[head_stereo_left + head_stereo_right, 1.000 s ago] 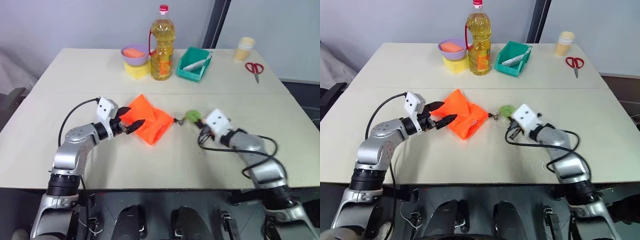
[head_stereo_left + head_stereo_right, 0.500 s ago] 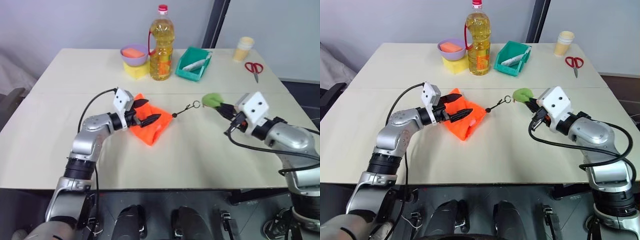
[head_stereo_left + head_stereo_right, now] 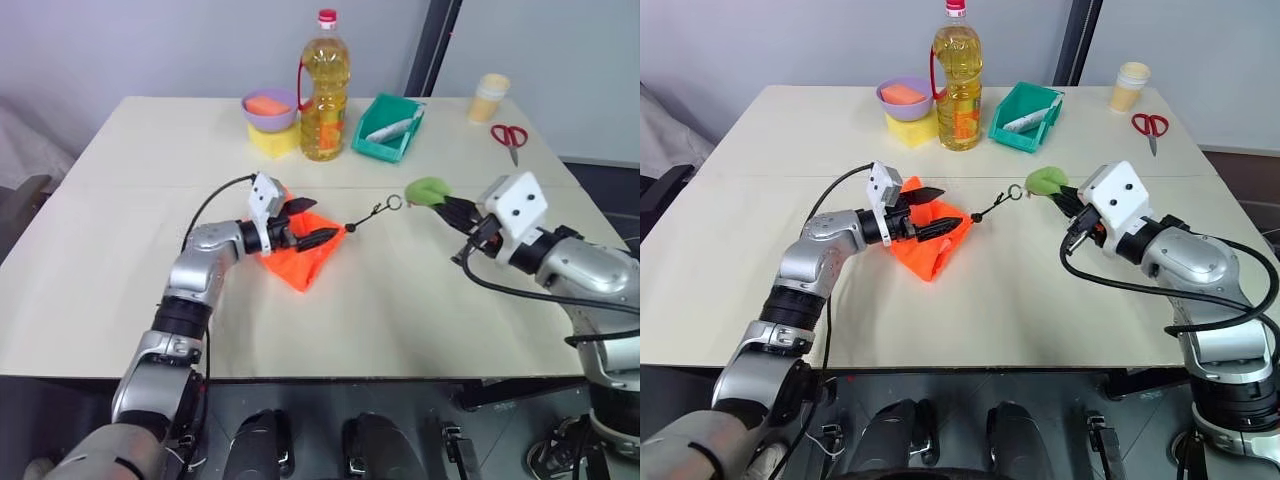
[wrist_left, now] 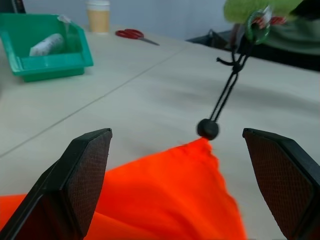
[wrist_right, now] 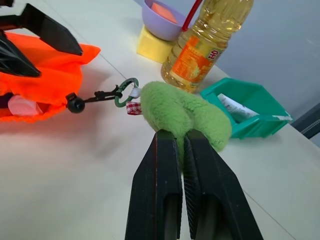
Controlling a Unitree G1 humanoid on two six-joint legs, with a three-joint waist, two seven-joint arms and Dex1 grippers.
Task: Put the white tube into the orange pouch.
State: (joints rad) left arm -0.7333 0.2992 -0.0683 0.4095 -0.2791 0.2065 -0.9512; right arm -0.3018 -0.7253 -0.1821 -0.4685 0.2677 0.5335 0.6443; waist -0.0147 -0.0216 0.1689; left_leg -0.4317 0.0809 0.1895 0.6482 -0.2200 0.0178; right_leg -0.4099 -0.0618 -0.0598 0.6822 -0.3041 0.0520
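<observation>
The orange pouch [image 3: 300, 262] lies crumpled at the table's middle. Its black cord [image 3: 368, 216] runs taut to a green ring [image 3: 395, 204]. My right gripper [image 5: 182, 134] is shut on a green plush tag [image 5: 186, 111] fixed to that ring and holds it above the table, right of the pouch. My left gripper [image 3: 322, 218] hovers level over the pouch's top, open, with nothing between its fingers [image 4: 85, 170]. A pale rounded end [image 5: 22, 106] shows in the pouch's mouth. I cannot tell whether it is the white tube.
At the back stand an oil bottle [image 3: 325, 90], a purple bowl [image 3: 270, 103] on a yellow block [image 3: 272, 141], and a teal tray [image 3: 404, 140] holding another white tube [image 3: 388, 130]. A paper cup [image 3: 489, 97] and red scissors [image 3: 510, 138] sit back right.
My right gripper has lifted the green tag up and to the right, drawing the cord taut. My left gripper has moved right, from beside the pouch to over it.
</observation>
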